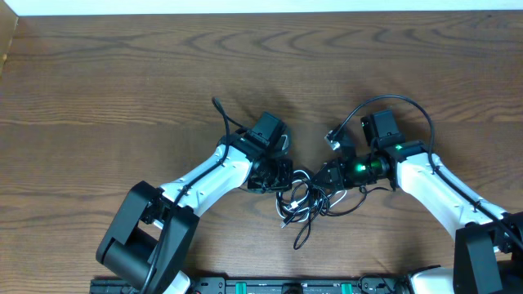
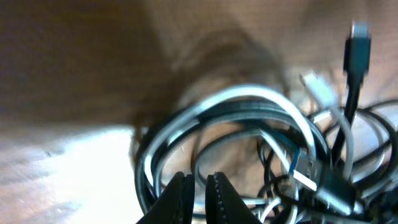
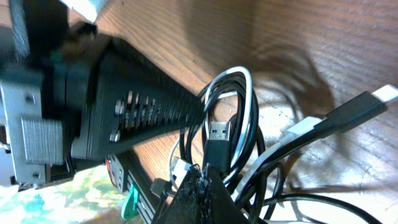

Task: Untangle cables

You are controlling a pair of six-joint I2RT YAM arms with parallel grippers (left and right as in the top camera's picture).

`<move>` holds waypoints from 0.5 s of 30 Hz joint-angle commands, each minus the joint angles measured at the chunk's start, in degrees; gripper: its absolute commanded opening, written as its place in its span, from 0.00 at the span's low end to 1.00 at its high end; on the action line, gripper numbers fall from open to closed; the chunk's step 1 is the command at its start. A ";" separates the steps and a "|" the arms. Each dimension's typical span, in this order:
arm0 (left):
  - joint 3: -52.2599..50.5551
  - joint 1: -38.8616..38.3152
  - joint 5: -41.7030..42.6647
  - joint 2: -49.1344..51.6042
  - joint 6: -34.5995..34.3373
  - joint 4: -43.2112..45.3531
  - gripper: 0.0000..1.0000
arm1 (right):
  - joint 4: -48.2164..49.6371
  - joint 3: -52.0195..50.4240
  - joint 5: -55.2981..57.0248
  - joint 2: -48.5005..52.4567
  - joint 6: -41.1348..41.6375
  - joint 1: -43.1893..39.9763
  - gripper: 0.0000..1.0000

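Observation:
The cables [image 1: 304, 204] lie in one tangled heap of black and white loops near the table's front middle. My left gripper [image 1: 282, 175] is at the heap's upper left. In the left wrist view its jaws [image 2: 200, 186] stand almost together, and a grey strand of the looped cables [image 2: 249, 106] runs through the narrow slit. My right gripper [image 1: 320, 174] is at the heap's upper right. Its tips [image 3: 202, 175] meet, shut, right under a black USB plug [image 3: 217, 134]. Whether a strand is pinched there is hidden. Black and white loops [image 3: 242, 87] rise behind it.
The left arm's dark body [image 3: 124, 106] crosses close beside the right gripper. A thick black arm wire [image 1: 392, 102] arches above the right wrist. A black rail [image 1: 286, 286] runs along the front edge. A loose black plug [image 2: 357, 50] and a white-tipped plug [image 3: 385, 94] stick out.

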 commanded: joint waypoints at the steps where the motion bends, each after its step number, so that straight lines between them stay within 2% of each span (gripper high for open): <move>1: 0.55 0.02 12.61 -0.33 7.58 -0.85 0.13 | 0.35 0.00 -2.25 0.17 -1.66 -2.25 0.01; 3: 0.55 0.02 18.12 -0.33 9.55 -0.83 0.14 | 0.79 0.00 -2.27 0.17 -1.64 -3.91 0.01; 7: 0.50 -0.04 18.47 -0.33 9.53 -0.81 0.13 | 0.72 0.00 -2.23 0.17 -0.57 -8.09 0.01; 9: 0.50 -0.04 18.49 -0.33 9.51 -0.92 0.17 | -0.76 0.00 -2.23 0.17 -0.61 -9.38 0.01; 10: 0.50 -0.04 18.47 -0.33 9.53 -1.16 0.17 | -1.64 0.00 -2.23 0.17 -0.68 -9.55 0.15; 11: 0.50 -0.04 18.43 -0.33 9.53 -1.60 0.22 | -2.69 0.00 -2.25 0.17 -1.38 -9.51 0.31; 13: 0.50 -0.04 18.21 -0.33 9.53 -2.47 0.23 | -4.57 0.00 -2.23 0.17 -3.04 -8.94 0.39; 15: 0.50 -0.04 17.79 -0.33 9.53 -3.85 0.23 | -6.45 0.00 -1.70 0.17 -4.11 -7.93 0.43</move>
